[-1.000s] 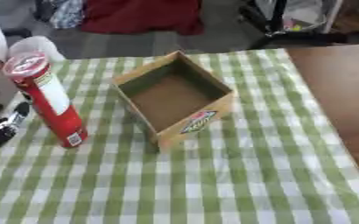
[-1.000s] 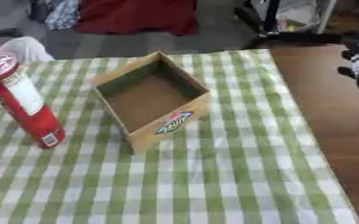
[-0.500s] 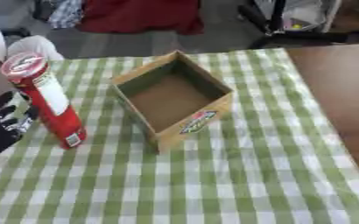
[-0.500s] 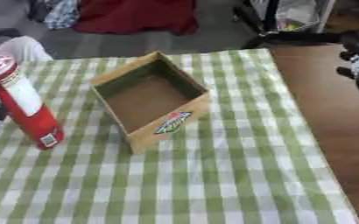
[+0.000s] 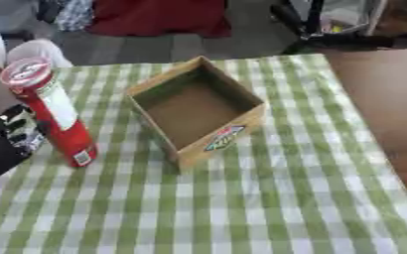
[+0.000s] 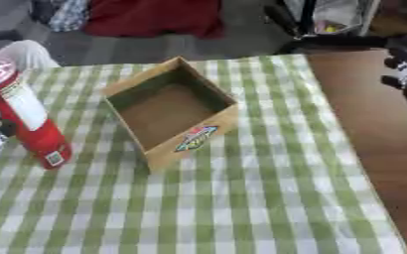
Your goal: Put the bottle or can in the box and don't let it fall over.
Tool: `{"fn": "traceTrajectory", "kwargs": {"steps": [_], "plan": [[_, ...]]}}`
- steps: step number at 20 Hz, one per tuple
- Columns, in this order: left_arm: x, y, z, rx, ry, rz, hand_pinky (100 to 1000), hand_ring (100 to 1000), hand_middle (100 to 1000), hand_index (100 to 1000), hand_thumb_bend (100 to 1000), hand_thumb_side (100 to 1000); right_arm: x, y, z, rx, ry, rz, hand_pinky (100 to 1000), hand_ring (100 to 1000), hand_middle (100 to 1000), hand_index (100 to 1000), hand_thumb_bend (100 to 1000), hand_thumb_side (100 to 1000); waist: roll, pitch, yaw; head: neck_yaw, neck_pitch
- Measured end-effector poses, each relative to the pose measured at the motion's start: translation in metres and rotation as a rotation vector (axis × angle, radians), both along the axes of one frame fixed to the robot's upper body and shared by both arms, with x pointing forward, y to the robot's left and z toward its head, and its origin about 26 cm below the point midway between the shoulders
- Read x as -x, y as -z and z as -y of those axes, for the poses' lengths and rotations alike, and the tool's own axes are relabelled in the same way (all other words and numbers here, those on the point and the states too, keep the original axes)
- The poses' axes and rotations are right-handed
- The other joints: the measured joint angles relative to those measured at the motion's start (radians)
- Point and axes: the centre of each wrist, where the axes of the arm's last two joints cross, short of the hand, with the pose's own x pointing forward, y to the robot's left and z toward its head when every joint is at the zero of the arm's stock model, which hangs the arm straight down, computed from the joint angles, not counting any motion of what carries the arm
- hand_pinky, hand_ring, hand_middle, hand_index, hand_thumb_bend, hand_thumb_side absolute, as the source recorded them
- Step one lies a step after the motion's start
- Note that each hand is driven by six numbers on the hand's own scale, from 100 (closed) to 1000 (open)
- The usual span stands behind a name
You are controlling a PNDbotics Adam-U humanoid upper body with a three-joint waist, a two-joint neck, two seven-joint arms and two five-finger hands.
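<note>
I am bringing my left robot hand, fingers spread wide, closer beside the upright red can, ready to grasp for the box.

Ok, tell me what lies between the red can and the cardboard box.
Only bare checked cloth: in the left eye view the red can stands upright, apart from the cardboard box, nothing between. The left hand is on the can's other side.

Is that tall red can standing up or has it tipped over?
Standing up. The red can rests on its base on the checked cloth, lid on top, beside the empty cardboard box, not yet in it.
</note>
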Motion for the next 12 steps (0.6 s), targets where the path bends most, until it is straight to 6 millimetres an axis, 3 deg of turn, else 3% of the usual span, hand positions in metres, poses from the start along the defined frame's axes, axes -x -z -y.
{"fn": "traceTrajectory", "kwargs": {"steps": [12], "plan": [[-0.005,-0.0015,0.0021,-0.007,-0.054,-0.012,944,1000,1000,983,399,496,-0.0005,0.0005,-0.0015,0.006,-0.018,-0.006,832,867,804,892,100,544,-0.005,0.009,-0.002,0.005,-0.015]]}}
